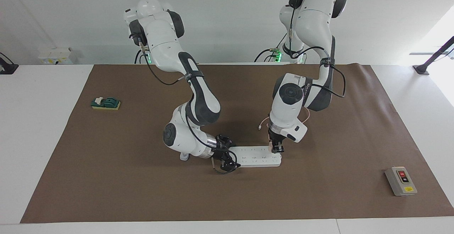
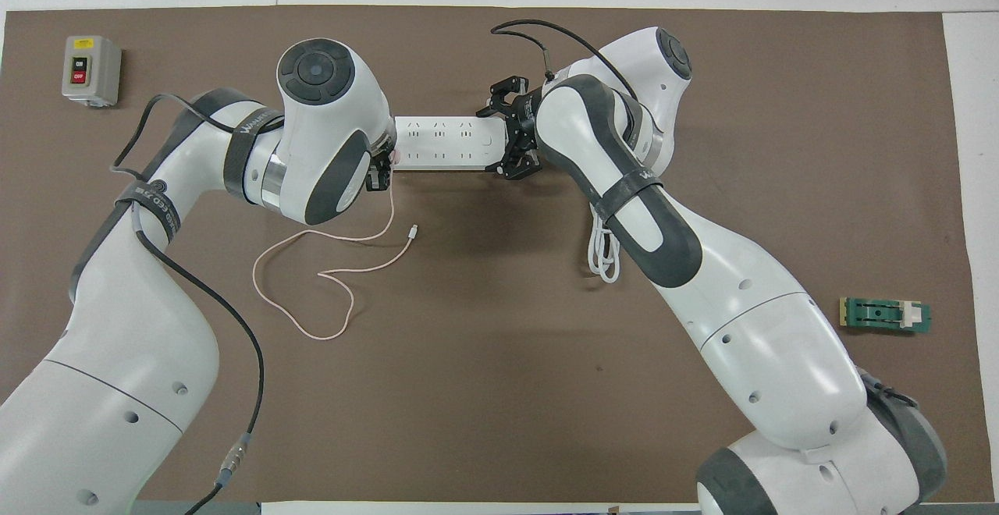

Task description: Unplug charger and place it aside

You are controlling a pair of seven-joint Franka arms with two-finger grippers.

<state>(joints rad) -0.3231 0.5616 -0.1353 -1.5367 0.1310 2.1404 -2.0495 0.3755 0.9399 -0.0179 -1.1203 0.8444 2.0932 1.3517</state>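
Note:
The pale pink charger (image 1: 271, 143) sits on the white power strip (image 1: 256, 156) at its end toward the left arm's end of the table. It also shows in the overhead view (image 2: 399, 158). My left gripper (image 1: 277, 149) reaches straight down and is closing on the charger. The prongs are hidden. The thin pink cable (image 2: 312, 296) runs in loops over the mat nearer to the robots than the strip (image 2: 445, 140). My right gripper (image 1: 228, 159) is shut on the strip's other end, its fingers astride the strip's width.
The strip's thick white cord (image 2: 605, 259) lies coiled under the right arm. A grey box with red and black buttons (image 1: 400, 180) stands toward the left arm's end. A green part on a yellow base (image 1: 105, 103) lies toward the right arm's end.

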